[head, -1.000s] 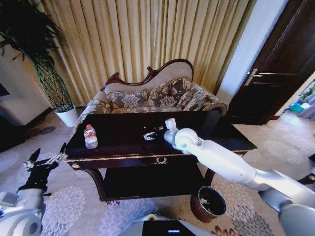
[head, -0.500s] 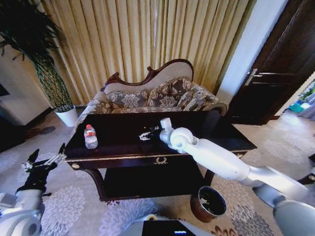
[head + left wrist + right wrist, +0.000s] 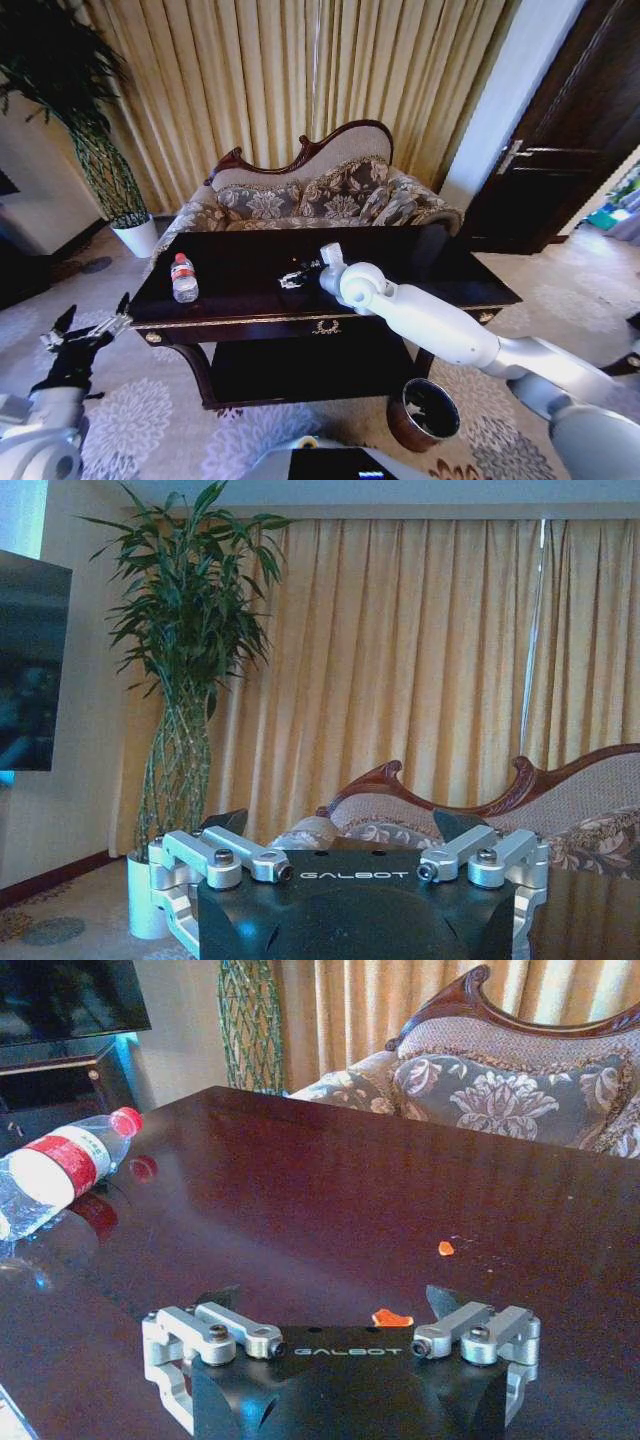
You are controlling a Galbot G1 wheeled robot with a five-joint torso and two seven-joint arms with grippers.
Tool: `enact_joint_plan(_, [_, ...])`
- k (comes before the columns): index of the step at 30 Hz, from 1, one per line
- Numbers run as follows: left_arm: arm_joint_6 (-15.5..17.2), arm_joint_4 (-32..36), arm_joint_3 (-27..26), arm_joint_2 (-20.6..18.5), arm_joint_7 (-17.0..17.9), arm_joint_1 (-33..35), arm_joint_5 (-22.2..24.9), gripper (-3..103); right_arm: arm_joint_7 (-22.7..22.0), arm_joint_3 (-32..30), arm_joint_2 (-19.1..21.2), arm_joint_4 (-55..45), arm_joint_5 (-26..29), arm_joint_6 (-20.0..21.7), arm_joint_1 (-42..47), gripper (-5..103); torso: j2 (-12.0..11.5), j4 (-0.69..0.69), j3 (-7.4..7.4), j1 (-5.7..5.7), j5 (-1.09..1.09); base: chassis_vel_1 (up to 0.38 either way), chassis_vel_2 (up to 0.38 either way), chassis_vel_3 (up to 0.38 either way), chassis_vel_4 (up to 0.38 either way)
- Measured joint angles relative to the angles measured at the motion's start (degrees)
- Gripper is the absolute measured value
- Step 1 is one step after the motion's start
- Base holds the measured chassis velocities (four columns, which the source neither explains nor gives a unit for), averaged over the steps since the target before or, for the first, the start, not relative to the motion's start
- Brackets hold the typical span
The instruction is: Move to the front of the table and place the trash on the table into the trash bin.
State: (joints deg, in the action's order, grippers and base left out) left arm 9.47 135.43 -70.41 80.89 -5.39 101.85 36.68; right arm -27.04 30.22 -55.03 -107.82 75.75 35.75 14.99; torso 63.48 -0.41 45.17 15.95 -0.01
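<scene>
The dark glossy table (image 3: 240, 262) with gold trim stands in front of me. My right arm reaches over its middle, and the right gripper (image 3: 293, 278) (image 3: 335, 1305) is open just above the tabletop (image 3: 300, 1190). As trash, an orange scrap (image 3: 392, 1317) lies between its fingers, close to the gripper body, and a smaller orange bit (image 3: 445, 1248) lies a little farther on. The reddish-brown trash bin (image 3: 425, 413) stands on the carpet by the table's right front leg. My left gripper (image 3: 85, 335) (image 3: 340, 825) hangs open and holds nothing, off the table's left front corner.
A plastic water bottle (image 3: 184, 277) (image 3: 60, 1170) with a red cap lies on the table's left part. A patterned sofa (image 3: 310, 195) stands behind the table. A plant in a white pot (image 3: 137, 236) is at the far left, and a dark door (image 3: 560, 150) at the right.
My right gripper has moved left across the tabletop, slightly toward me. The left arm has barely moved.
</scene>
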Motion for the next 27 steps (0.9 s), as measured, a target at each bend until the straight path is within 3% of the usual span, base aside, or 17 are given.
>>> enact_joint_plan(27, [-0.75,-0.48,-0.91,0.38,-0.29,0.44,0.34,100,-0.2,1.06,-1.22,2.06,-0.85,-0.23,-0.24,100,0.0,0.0,0.0,0.0,0.0,0.0,0.0,0.0,0.0])
